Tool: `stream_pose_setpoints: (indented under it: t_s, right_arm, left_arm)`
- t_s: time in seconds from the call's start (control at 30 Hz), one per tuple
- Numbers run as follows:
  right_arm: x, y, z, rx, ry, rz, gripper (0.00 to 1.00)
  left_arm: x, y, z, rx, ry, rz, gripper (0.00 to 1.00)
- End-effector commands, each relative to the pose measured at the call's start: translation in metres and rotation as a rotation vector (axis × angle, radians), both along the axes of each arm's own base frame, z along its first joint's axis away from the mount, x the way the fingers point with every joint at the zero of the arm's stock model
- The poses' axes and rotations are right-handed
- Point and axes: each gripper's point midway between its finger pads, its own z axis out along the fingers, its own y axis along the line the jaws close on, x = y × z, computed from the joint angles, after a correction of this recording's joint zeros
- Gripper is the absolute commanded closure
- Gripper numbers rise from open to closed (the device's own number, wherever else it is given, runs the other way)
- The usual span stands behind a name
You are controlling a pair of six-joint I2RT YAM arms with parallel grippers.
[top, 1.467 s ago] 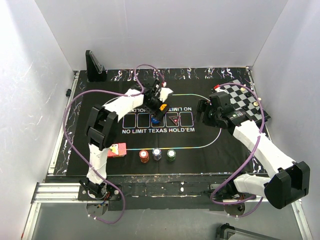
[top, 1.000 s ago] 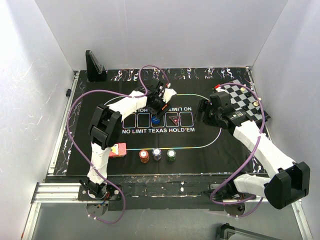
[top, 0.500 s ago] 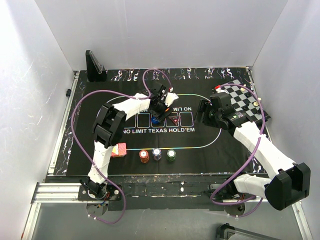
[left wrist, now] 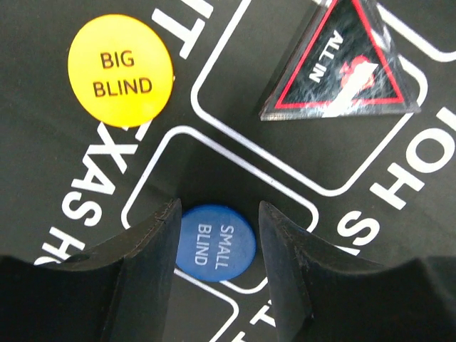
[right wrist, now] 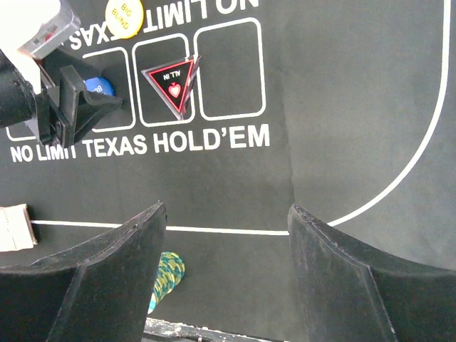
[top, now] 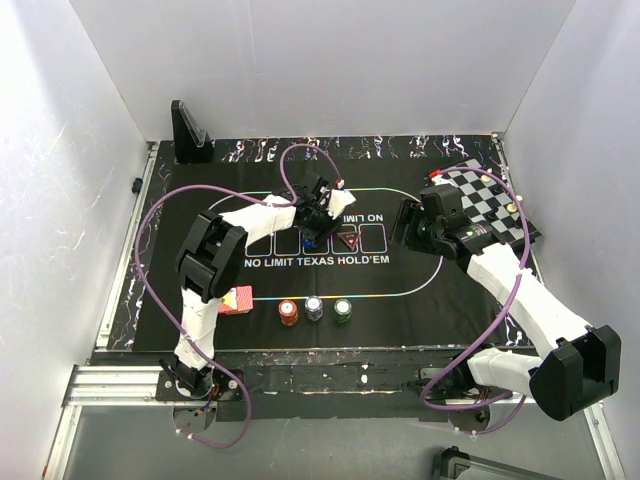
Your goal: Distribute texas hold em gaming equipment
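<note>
Clearly, the left gripper (left wrist: 217,212) was part open around the blue SMALL BLIND button (left wrist: 216,246), its fingers (left wrist: 146,263) on opposite sides of the rim but not yet gripping it. The disc lay flat on the black Texas Hold'em mat (top: 400,290), among the printed card boxes. Near it lay the yellow BIG BLIND button (left wrist: 121,71) and the dark triangular ALL IN marker (left wrist: 340,68), both flat and clear of the fingers. The right gripper (right wrist: 226,210) hung above the right half of the mat with its jaws spread wide and nothing between them. Along the near edge of the printed oval stood three chip stacks, red (top: 289,313), white (top: 314,308) and green (top: 343,311). The red-backed deck of cards (top: 237,299) lay to their left. The chessboard (top: 490,205) lay at the far right corner.
</note>
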Motion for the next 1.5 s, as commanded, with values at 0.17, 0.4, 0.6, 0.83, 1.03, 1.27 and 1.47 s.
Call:
stream_pose_setpoints:
  t_s: [0.17, 0.4, 0.6, 0.83, 1.03, 1.27, 1.47]
  right_arm:
    - [0.007, 0.003, 0.008, 0.032, -0.042, -0.008, 0.25]
    - [0.006, 0.004, 0.010, 0.042, -0.043, -0.012, 0.29]
    - [0.003, 0.005, 0.006, 0.050, -0.034, -0.004, 0.31]
    - [0.003, 0.004, 0.005, 0.044, -0.035, -0.008, 0.30]
    - [0.003, 0.004, 0.003, 0.043, -0.029, -0.008, 0.31]
    - [0.005, 0.002, 0.005, 0.030, -0.041, -0.010, 0.35]
    - [0.006, 0.003, 0.005, 0.031, -0.037, -0.007, 0.38]
  left_arm:
    - [-0.027, 0.055, -0.006, 0.173, -0.049, -0.012, 0.54]
    - [-0.036, 0.089, -0.012, 0.232, -0.056, 0.006, 0.63]
    - [-0.029, 0.095, 0.001, 0.193, -0.060, 0.042, 0.55]
    - [-0.021, 0.052, 0.027, 0.092, -0.060, -0.022, 0.18]
    - [-0.002, 0.024, 0.018, 0.109, -0.078, -0.073, 0.21]
    - [0.001, 0.014, 0.016, 0.088, -0.061, -0.088, 0.43]
    - [-0.007, 0.020, 0.010, 0.098, -0.046, -0.082, 0.54]
